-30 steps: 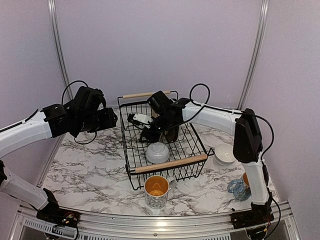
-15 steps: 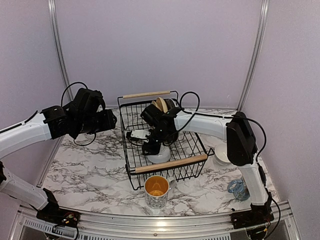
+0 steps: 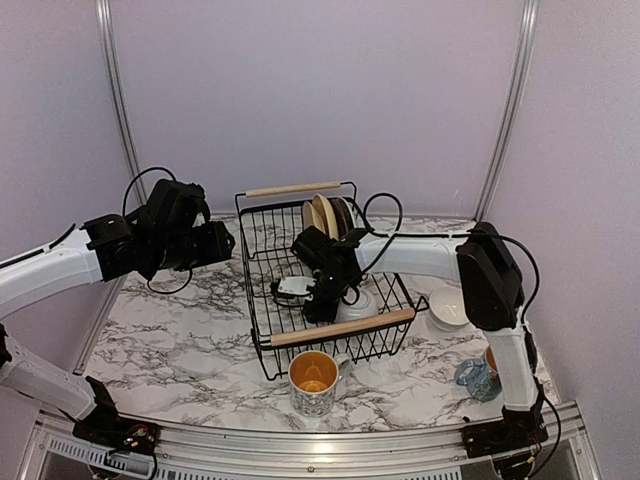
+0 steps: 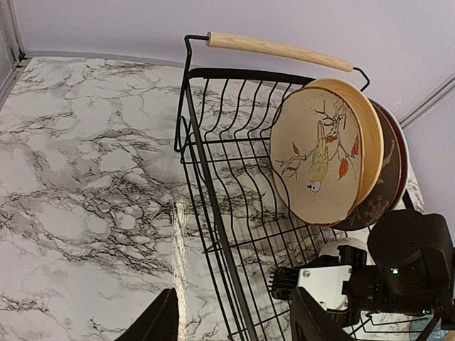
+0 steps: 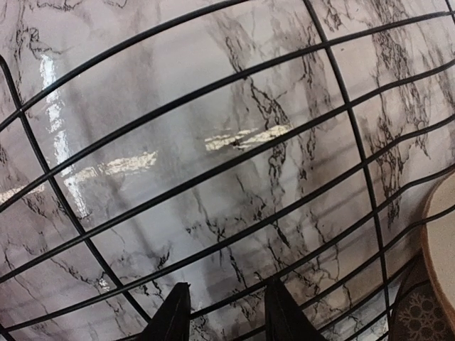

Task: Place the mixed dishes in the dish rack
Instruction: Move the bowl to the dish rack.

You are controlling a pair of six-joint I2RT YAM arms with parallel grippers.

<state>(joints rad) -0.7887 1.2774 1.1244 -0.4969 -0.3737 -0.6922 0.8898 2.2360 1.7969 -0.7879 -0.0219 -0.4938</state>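
Observation:
The dish rack (image 3: 262, 262) stands mid-table. At its back the small tan plate (image 3: 322, 214) stands on edge, with the dark grey plate (image 4: 387, 186) and the red plate's rim (image 4: 402, 139) behind it. My right gripper (image 3: 318, 306) is low inside the rack, open, with only wire floor between its fingers (image 5: 174, 314). A white bowl (image 3: 360, 304) lies in the rack beside it, partly hidden by the arm. My left gripper (image 4: 234, 323) hovers open over the rack's left rim, holding nothing. One mug (image 3: 314, 380) stands in front of the rack.
Another white bowl (image 3: 450, 306) sits on the marble table (image 3: 180, 340) right of the rack. A second mug (image 3: 478, 377) stands near the right arm's base. The rack's wooden handles (image 3: 340, 327) rise above its rim. Walls close in behind and at both sides.
My right gripper has come down from the back of the rack toward its front, and the tan plate now shows standing at the back. The left arm has barely moved.

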